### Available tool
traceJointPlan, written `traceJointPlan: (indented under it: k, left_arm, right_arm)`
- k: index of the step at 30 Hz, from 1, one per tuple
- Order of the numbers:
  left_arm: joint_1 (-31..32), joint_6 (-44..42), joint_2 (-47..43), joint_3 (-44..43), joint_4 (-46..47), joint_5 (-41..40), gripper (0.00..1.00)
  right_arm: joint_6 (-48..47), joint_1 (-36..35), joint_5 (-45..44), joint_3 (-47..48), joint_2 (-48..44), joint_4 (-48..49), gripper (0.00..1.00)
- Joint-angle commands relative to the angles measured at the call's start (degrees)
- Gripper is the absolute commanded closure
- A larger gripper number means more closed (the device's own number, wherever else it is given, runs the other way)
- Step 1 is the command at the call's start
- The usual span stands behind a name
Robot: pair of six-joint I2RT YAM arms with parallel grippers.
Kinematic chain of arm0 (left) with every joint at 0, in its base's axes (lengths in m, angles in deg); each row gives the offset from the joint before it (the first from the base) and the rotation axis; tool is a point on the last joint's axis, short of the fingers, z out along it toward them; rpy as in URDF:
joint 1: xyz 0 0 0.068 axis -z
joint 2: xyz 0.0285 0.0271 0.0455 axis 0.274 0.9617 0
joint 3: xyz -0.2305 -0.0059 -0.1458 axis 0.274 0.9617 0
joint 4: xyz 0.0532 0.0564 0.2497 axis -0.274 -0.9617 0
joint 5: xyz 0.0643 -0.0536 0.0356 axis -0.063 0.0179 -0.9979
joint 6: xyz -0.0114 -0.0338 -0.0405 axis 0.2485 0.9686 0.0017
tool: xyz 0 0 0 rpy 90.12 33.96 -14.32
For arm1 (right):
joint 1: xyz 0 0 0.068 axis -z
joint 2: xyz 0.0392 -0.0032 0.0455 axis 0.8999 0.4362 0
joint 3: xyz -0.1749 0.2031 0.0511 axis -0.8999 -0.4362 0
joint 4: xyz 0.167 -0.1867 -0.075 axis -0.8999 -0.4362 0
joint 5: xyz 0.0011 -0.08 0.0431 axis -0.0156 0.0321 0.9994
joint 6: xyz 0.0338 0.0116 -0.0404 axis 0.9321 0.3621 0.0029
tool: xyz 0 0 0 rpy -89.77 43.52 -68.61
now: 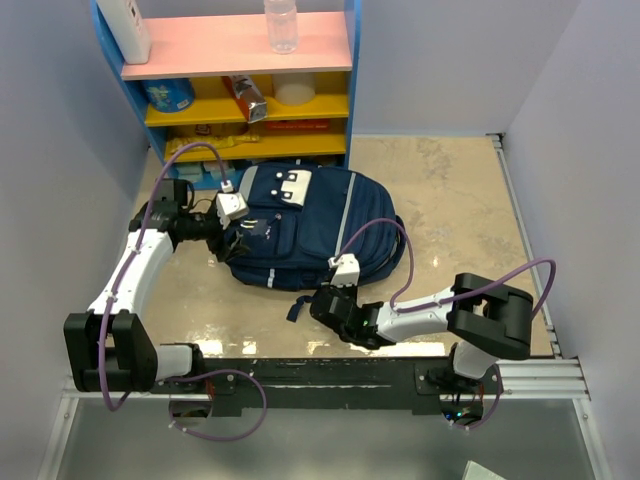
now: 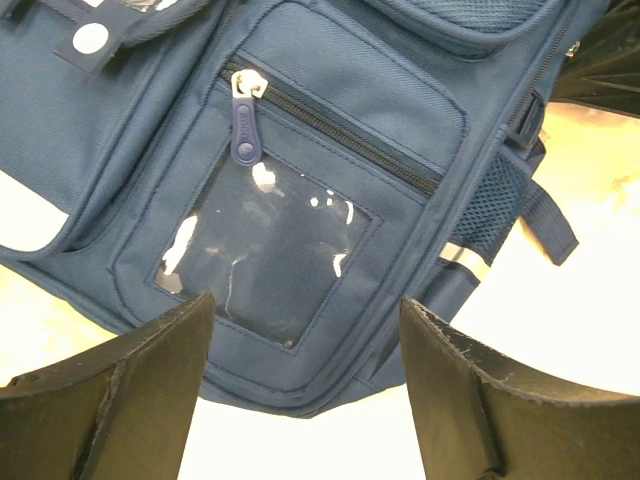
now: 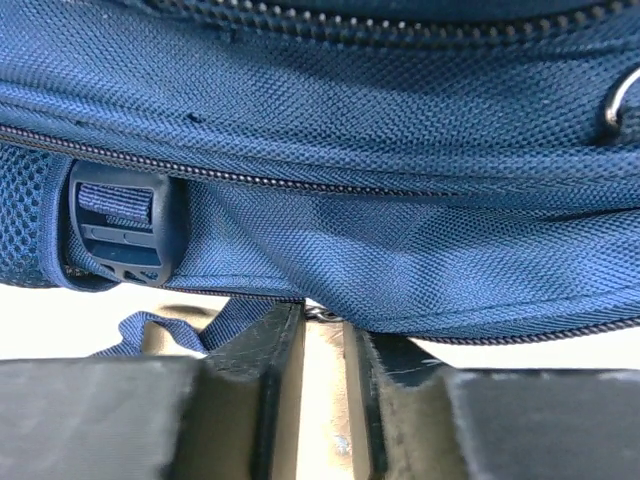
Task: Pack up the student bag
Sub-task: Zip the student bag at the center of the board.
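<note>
Top external view: the student bag (image 1: pixel 300 225) lies flat on the beige table (image 1: pixel 450 200), with one long side just in front of a blue and yellow shelf unit (image 1: pixel 240 95). It is navy fabric with thin light-grey stripes running across it, a white patch near the far side and zip pockets across the front. Your left gripper (image 1: pixel 236 238) sits at the bag's left edge. Your right gripper (image 1: pixel 328 300) sits at the bag's near edge, beside a loose strap (image 1: pixel 297 308).

Left wrist view gives you detail that the overhead camera cannot. You see a front pocket with a clear plastic window (image 2: pixel 265 260), a closed zip ending in a navy pull tab (image 2: pixel 245 125), and a mesh side pocket (image 2: pixel 500 195). The left jaws stand wide apart with nothing between them, and the window pocket lies in the gap.

Right wrist view alone shows you the bag's side up close: coarse weave, two zip lines and a black plastic buckle (image 3: pixel 115 225) set against mesh. The right fingers (image 3: pixel 250 390) are drawn almost together, with a thin slit of table showing between them. Their tips meet the bag's lower seam, and you cannot tell whether they pinch anything there.
</note>
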Motion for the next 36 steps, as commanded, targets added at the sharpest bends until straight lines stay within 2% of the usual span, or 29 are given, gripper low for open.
traceJointPlan:
  k: [1,2,5,9,12,19,26,31,36]
  left_arm:
    - [-0.2,-1.1,0.0,-2.4,-1.0,3.8,0.18]
    - [-0.1,-0.9,-0.3,-2.7,-2.2,4.4,0.16]
    - [2.2,1.3,-1.8,-2.4,-2.0,4.9,0.08]
    - [8.6,6.5,-5.6,0.3,2.1,3.2,0.10]
    - [14.7,10.0,-7.2,1.8,5.2,0.7,0.18]
    - [26.5,13.7,-6.5,6.4,12.1,-5.6,0.19]
    - [36.7,13.8,-2.5,8.8,17.3,-13.5,0.19]
    - [38.2,14.1,-0.6,11.3,23.9,-17.7,0.19]
    - [39.0,11.2,1.6,13.3,24.2,-19.4,0.20]
  right_arm:
    - [-1.0,0.3,-2.2,1.8,-1.3,2.7,0.81]
    - [-1.1,0.3,-1.9,1.8,-1.4,2.9,0.84]
    - [-1.1,0.2,-1.4,1.7,-2.7,2.0,1.00]
    - [-0.2,0.3,0.6,0.8,-6.4,0.6,1.00]
    - [-0.3,0.3,4.4,-1.2,-9.2,1.0,1.00]
    - [0.1,0.2,16.8,-6.3,-18.1,3.2,1.00]
    - [0.7,0.2,20.5,-7.1,-22.1,1.5,1.00]
    - [1.6,0.2,19.6,-7.2,-23.6,-1.1,1.00]
    - [2.1,0.2,17.9,-7.0,-24.2,-3.4,1.00]
